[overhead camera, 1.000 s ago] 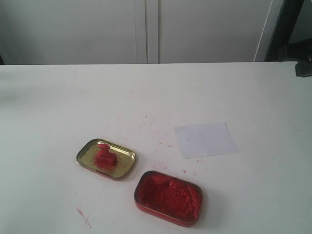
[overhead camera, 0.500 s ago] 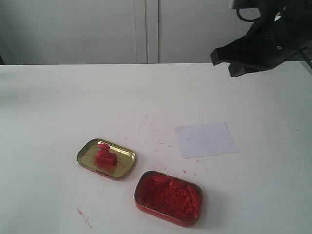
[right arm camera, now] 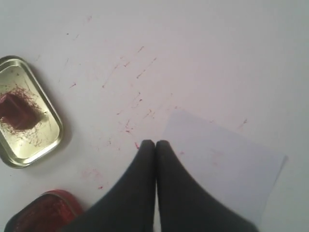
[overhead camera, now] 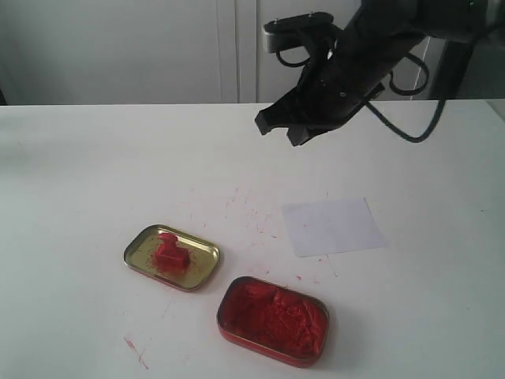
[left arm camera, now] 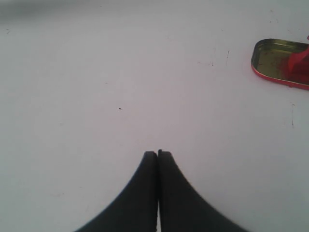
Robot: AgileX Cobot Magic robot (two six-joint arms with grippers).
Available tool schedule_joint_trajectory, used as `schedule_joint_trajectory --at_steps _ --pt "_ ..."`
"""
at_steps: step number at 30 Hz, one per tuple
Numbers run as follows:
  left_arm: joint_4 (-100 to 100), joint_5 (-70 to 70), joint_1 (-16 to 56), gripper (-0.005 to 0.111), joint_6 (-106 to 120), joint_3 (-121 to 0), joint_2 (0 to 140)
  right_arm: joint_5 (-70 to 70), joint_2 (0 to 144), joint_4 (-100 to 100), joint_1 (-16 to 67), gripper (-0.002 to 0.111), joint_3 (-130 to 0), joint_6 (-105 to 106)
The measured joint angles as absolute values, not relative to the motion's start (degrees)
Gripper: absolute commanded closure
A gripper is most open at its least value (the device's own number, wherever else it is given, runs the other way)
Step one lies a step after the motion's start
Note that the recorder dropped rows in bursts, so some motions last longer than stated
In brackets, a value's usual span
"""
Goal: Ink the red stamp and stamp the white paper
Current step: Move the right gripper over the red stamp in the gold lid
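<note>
Small bright red plastic stamp (overhead camera: pixel 169 254) found in shallow gold-coloured metal tin (overhead camera: pixel 140 249), left of thin white paper sheet (overhead camera: pixel 333 226). Black right gripper (right arm camera: pixel 155 145) seen pinched shut, empty, well apart from stamp. Jaws best opened before descent, knob taken squarely from above. Black left gripper (left arm camera: pixel 157 153) likewise shut, empty

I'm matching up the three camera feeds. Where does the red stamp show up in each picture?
Exterior view: the red stamp is left of centre in the lower half, standing in the gold tin.
Left wrist view: it is a red sliver cut off by the picture's right edge.
Right wrist view: it looks dark red at the picture's left edge.
Shared landmark: the gold tin holding it.
</note>
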State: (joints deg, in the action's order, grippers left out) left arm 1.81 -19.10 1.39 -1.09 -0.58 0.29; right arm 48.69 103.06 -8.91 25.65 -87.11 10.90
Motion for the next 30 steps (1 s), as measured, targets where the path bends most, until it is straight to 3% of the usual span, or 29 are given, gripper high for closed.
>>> schedule_joint_trajectory --at_steps 19,30 --pt "1.8 -19.1 1.4 0.107 -1.1 -0.6 0.3 53.9 115.4 -10.4 35.2 0.108 -100.3 14.5" --pt "1.8 -19.1 1.4 0.107 -1.1 -0.6 0.3 55.6 119.0 -12.9 40.4 0.108 -102.6 27.1"
